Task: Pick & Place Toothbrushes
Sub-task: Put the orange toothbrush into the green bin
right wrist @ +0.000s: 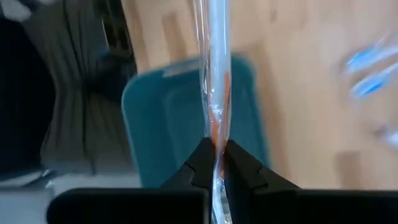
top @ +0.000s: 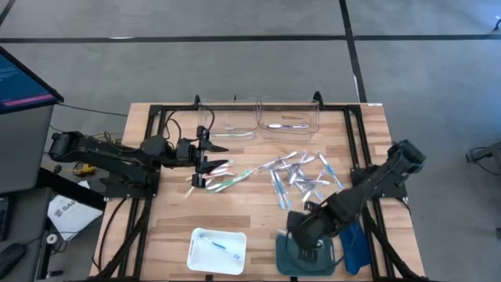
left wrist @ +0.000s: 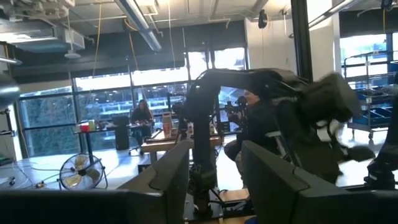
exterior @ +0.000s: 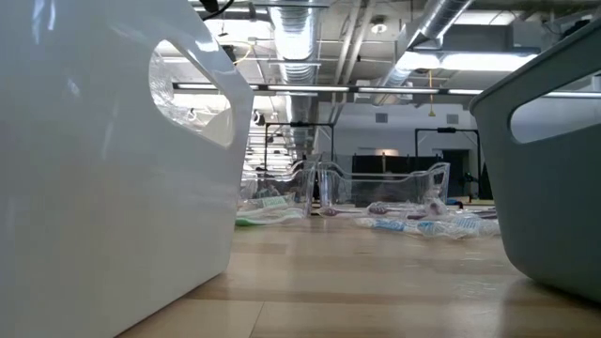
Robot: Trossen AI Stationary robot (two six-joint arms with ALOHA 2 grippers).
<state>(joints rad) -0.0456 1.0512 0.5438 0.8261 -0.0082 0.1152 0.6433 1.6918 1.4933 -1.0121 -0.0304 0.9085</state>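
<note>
Toothbrushes [top: 301, 176] lie scattered on the wooden table [top: 258, 219], most of them in a loose heap right of the middle, and a smaller group with green and pink ones [top: 223, 178] lies more to the left. One blue toothbrush [top: 219, 248] rests inside the white tray [top: 197, 252] at the near edge, and the clear bins [top: 262, 117] at the far edge hold a few more. The right gripper [right wrist: 214, 163] is above the teal tray [right wrist: 161, 130] at the near edge, and its fingers are clenched on a clear-wrapped toothbrush [right wrist: 214, 74] with an orange part inside the wrap. This toothbrush stands out straight from the fingertips over the tray. The left gripper [top: 205, 157] is over the left part of the table, just beside the green and pink group, with its fingers [left wrist: 165, 180] apart and nothing between them.
</note>
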